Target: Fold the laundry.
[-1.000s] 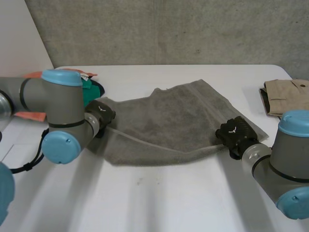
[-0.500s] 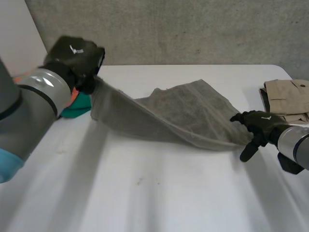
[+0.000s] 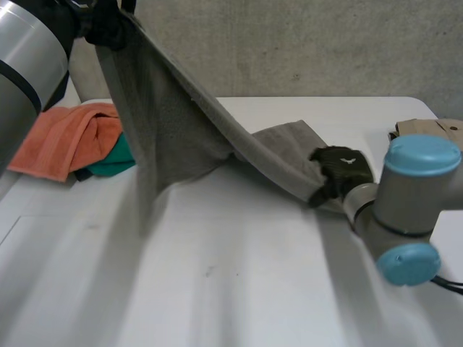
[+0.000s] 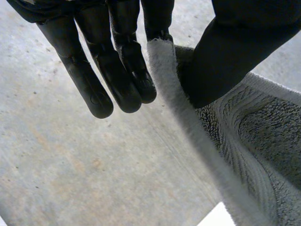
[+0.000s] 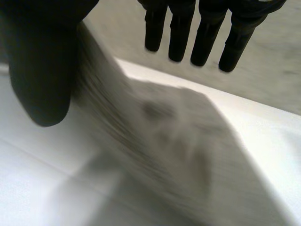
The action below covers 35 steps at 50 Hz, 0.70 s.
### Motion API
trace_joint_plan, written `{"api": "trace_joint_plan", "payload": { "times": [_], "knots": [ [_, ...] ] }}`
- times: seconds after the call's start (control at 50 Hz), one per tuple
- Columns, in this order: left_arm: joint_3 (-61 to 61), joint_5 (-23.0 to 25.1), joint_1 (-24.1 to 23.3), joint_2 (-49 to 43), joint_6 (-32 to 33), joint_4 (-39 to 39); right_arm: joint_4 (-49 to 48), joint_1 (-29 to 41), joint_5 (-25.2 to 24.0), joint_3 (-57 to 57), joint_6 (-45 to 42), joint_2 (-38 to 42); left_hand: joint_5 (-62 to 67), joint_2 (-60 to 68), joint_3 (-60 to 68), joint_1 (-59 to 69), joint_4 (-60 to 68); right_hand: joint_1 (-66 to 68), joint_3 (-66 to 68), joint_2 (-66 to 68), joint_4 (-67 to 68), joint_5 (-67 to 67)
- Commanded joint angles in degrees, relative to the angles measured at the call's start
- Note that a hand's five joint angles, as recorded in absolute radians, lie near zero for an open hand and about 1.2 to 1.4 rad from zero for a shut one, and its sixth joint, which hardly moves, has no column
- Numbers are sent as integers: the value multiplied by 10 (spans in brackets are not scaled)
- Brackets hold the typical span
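Note:
A grey towel (image 3: 173, 137) stretches from high at the far left down to the white table (image 3: 239, 289) at mid right. My left hand (image 3: 108, 25) holds its upper corner well above the table. In the left wrist view the thumb (image 4: 225, 52) pinches the towel's hem (image 4: 169, 84) against a finger, while the other fingers (image 4: 117, 61) hang straight. My right hand (image 3: 338, 165) lies at the towel's low end on the table. In the right wrist view its fingers (image 5: 207, 33) are straight and the thumb (image 5: 40, 70) stands apart, with the towel (image 5: 160, 141) running under the palm.
An orange towel (image 3: 61, 141) and a green cloth (image 3: 116, 163) lie heaped at the table's left. A folded beige garment (image 3: 434, 129) sits at the far right, behind my right arm. A concrete wall backs the table.
My left hand has lifted the towel's left corner from the table to high at the far left. My right hand has opened, swung out and come back to the towel's low end.

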Motion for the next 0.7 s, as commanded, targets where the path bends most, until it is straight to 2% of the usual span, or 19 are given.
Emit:
{"api": "trace_joint_plan", "payload": {
  "times": [0.02, 0.04, 0.1, 0.26, 0.34, 0.38, 0.5, 0.6, 0.7],
  "knots": [
    [9, -1, 13, 6, 1, 0, 54, -122, -10, -47, -165, 57, 137, 114, 117, 139, 114, 231, 232, 230, 233, 229],
    [9, -1, 14, 6, 1, 0, 55, -129, -12, -49, -174, 59, 137, 114, 117, 139, 114, 281, 283, 281, 284, 279],
    [5, -1, 21, 6, 1, 0, 55, -146, -14, -49, -185, 54, 137, 114, 117, 139, 114, 553, 555, 553, 556, 551],
    [-16, 3, 50, 12, 2, -3, 66, -175, -38, -33, -196, -40, 137, 114, 117, 139, 114, 562, 564, 562, 565, 560],
    [-38, 4, 60, 19, 5, -7, 121, -177, -72, -35, -252, -113, 137, 114, 117, 139, 114, 562, 564, 562, 565, 560],
    [-53, 4, 70, 28, 9, -16, 165, -181, -90, -46, -296, -176, 137, 114, 117, 139, 114, 562, 564, 562, 565, 560],
    [-80, 5, 101, 56, 29, -55, 280, -217, -102, -138, -410, -328, 137, 114, 117, 139, 114, 562, 564, 562, 565, 560],
    [-102, 8, 132, 60, 57, -86, 384, -225, -107, -206, -457, -325, 137, 114, 117, 139, 114, 562, 564, 562, 565, 560],
    [-140, 34, 134, 30, 78, -92, 442, -216, -104, -216, -481, -248, 137, 114, 117, 139, 114, 562, 564, 562, 565, 560]
  ]
}}
